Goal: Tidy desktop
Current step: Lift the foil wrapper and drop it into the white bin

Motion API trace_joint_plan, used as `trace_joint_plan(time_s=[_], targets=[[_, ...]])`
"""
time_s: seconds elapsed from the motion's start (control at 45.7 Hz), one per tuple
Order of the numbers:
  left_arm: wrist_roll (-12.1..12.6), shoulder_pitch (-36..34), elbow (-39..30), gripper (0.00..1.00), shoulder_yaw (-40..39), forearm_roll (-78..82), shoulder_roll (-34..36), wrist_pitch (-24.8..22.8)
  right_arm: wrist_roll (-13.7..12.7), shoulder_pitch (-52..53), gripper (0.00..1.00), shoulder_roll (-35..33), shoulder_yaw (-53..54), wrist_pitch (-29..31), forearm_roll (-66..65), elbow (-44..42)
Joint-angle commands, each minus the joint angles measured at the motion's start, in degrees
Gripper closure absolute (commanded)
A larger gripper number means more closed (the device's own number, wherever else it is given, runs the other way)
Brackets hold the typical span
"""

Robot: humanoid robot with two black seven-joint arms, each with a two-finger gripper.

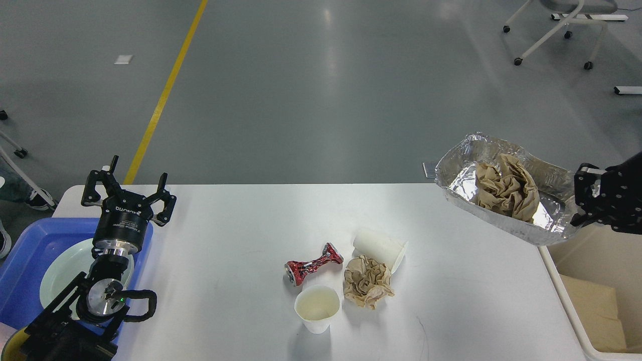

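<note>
Foil tray (506, 200) holding crumpled brown paper (506, 188) is gripped by right end effector (582, 203), raised above white surface (225, 260) at its right edge. Left end effector (128, 193) is spread, nothing held, above blue tray (25, 260).

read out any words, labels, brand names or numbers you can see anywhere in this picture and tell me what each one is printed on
White lettering on the body of the left tool: it shows upside down and too small to read with certainty.
Crushed red can: red and white print, crumpled, not legible.
Nothing readable on the cups, the foil tray or the desktop.
</note>
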Motion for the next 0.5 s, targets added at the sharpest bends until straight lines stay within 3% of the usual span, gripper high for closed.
trace_joint_plan(time_s=[0.0,0.263,0.481], targets=[[0.00,0.00,0.00,0.04,0.00,-0.01,0.02,0.00,-0.09,-2.07,1.00,-3.11,-0.72,-1.36,-0.97,-0.79],[0.00,0.00,0.00,0.04,0.00,-0.01,0.02,0.00,-0.09,-19.55,1.00,-11.29,0.86,-11.29,-1.42,-12.47],[0.00,0.00,0.00,0.04,0.00,0.07,-0.07,0.00,-0.18,-38.35,1.00,-16.29,13.06,-19.12,-1.24,-24.86]])
